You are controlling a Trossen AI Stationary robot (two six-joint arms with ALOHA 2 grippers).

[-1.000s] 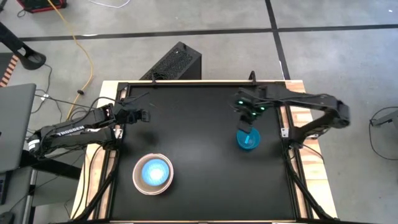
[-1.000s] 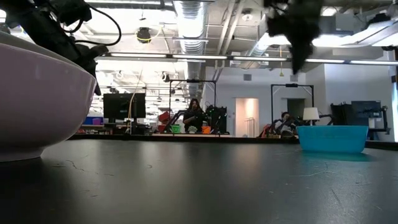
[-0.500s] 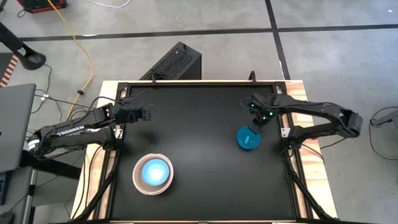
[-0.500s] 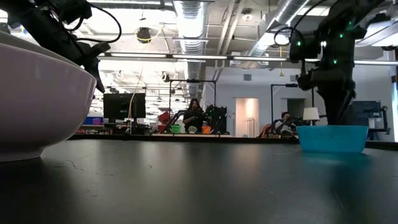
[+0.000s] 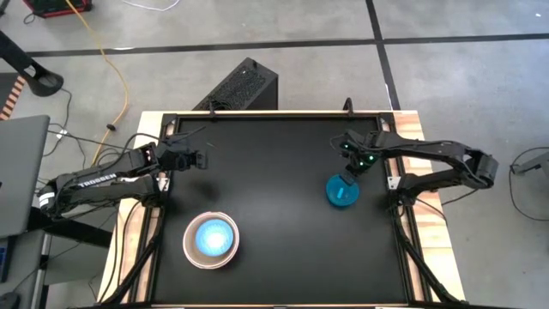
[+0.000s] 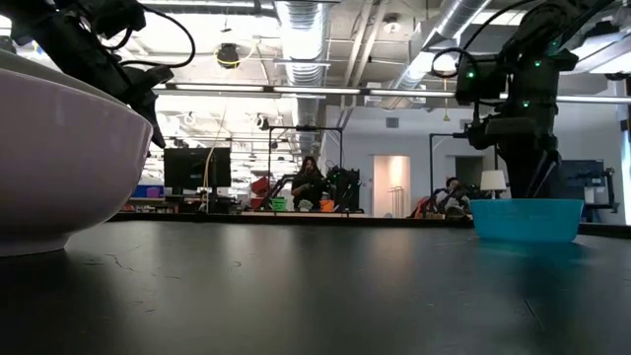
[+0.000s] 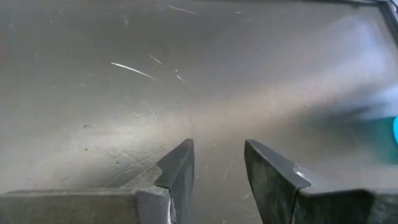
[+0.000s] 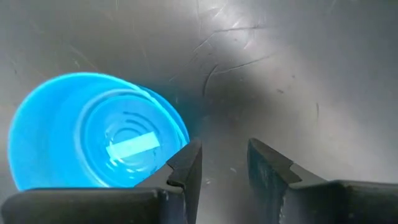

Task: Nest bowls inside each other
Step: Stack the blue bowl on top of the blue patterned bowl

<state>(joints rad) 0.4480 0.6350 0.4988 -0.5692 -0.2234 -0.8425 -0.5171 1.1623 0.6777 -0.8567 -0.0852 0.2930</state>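
Note:
A teal-blue bowl (image 5: 342, 191) stands upright on the black table at the right, also in the low view (image 6: 525, 219) and the right wrist view (image 8: 93, 130). My right gripper (image 5: 353, 174) (image 8: 222, 163) is open, pointing down at the bowl's far right rim, with bare table between its fingers. Near the front left, a pale bowl (image 5: 211, 240) (image 6: 59, 168) holds a light blue bowl (image 5: 212, 238) nested inside it. My left gripper (image 5: 202, 159) (image 7: 219, 162) is open over bare table at the far left. My right gripper has one finger (image 8: 186, 163) standing right beside the teal-blue bowl's rim (image 8: 179, 134), on its outside. Whether it touches the rim, I cannot tell. The bowl rests flat on the table.
A raised black frame (image 5: 283, 114) runs round the table. A dark box (image 5: 240, 86) stands on the floor beyond the far edge. The middle of the table between the two bowl groups is bare. People and equipment show far back in the room.
My right gripper has come down from high above the table and shifted toward the right edge, ending beside the teal-blue bowl's far right rim; over the last half second it has kept still. The bowl has stayed in place.

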